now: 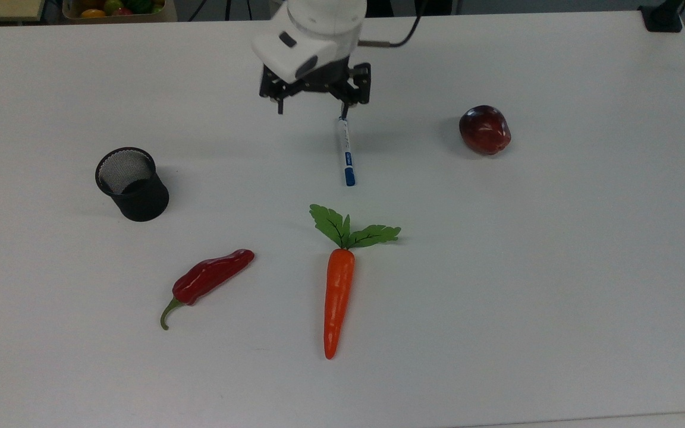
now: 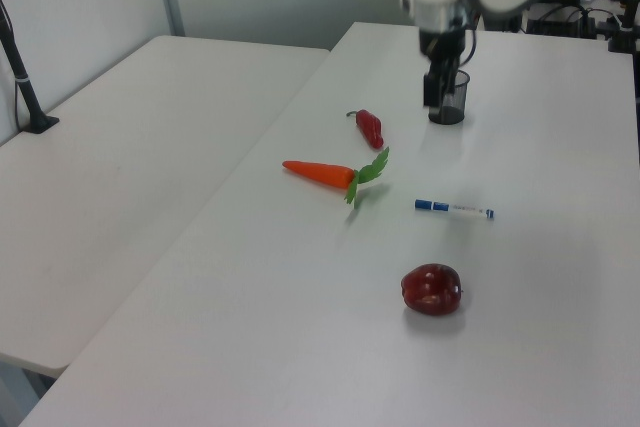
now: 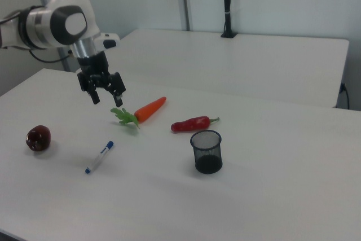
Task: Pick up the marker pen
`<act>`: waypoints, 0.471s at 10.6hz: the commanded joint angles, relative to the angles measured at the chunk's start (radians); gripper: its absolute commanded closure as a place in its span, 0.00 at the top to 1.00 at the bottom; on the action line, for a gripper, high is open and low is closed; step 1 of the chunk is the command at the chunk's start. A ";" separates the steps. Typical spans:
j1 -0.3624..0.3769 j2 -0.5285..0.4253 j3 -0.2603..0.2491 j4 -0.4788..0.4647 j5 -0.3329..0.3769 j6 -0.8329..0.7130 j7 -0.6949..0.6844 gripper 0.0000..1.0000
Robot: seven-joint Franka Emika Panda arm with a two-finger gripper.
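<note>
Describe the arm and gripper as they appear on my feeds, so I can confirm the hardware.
A white, rounded arm with dark grey joint bands and a round dark cap at one joint. The gripper is black with two slim black fingers under a white angular wrist block. A thin black cable loops off the wrist.

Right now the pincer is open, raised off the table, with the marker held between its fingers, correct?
Not quite. The pincer is open and raised, but it holds nothing: the marker lies flat on the table, between the apple and the cup, as the right view shows.
</note>
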 commanded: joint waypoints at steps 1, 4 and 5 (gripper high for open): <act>-0.054 -0.141 -0.005 -0.036 0.005 -0.095 -0.061 1.00; -0.104 -0.215 -0.008 -0.036 0.034 -0.166 -0.138 1.00; -0.110 -0.225 -0.009 -0.035 0.037 -0.172 -0.141 1.00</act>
